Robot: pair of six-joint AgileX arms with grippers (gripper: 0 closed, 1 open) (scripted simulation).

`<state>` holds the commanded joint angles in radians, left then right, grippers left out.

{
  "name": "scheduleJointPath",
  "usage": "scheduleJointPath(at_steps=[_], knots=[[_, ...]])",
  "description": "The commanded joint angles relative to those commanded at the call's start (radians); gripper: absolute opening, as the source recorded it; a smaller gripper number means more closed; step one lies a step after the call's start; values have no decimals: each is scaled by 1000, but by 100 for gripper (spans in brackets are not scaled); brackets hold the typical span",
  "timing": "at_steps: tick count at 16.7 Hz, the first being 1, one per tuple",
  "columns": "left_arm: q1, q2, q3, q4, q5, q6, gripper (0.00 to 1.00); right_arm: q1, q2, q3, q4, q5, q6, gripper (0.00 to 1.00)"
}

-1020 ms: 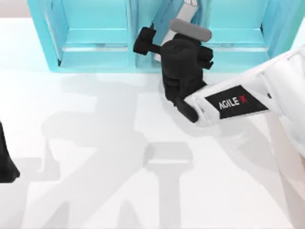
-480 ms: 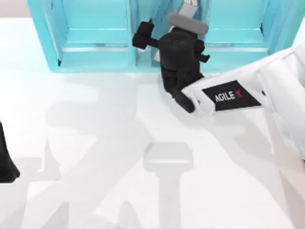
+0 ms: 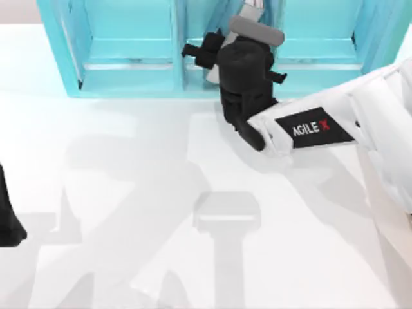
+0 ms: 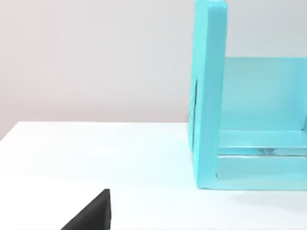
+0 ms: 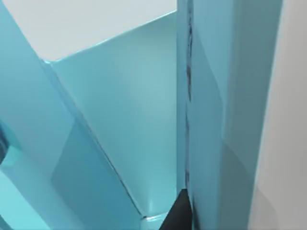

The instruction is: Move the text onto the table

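**A:** Right arm is up at the far side of the table [image 3: 116, 212], its black wrist pushed into the middle opening of the turquoise shelf unit [image 3: 129, 71]. Where is the text?

**B:** The text [image 3: 252, 8] is inside that middle bay, leaning at a tilt against the divider. From above, a sliver of its white page edge and light-blue cover shows just past the wrist. The right claw [image 3: 215, 55] is right beside it, at the mouth of the bay.

**A:** Is it clamped on the book?

**B:** Cannot tell. The wrist body covers the fingers from above. The right wrist view shows the tall light-blue cover of the book [image 5: 230, 96] very close, with one dark fingertip [image 5: 180, 215] at its lower edge, seemingly touching. Whether the fingers are apart or together is not visible.

**A:** And the other arm?

**B:** The left claw [image 3: 9, 222] is parked at the left edge of the table, well apart from the shelf. Its wrist view looks across the white surface at the shelf's end panel [image 4: 208, 96], with a dark finger corner [image 4: 93, 213] low in the picture. Its opening cannot be judged either.

**A:** Count?

**B:** One book, one shelf unit, two arms, one table.
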<state>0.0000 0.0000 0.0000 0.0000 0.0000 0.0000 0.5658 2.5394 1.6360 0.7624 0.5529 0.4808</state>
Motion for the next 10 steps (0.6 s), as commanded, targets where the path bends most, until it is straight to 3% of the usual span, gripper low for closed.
scheduleJointPath(at_steps=[4,10], knots=[[0,0,0,0,0,0,100,0,0,0,0,0,0,2],[0,0,0,0,0,0,100,0,0,0,0,0,0,0]])
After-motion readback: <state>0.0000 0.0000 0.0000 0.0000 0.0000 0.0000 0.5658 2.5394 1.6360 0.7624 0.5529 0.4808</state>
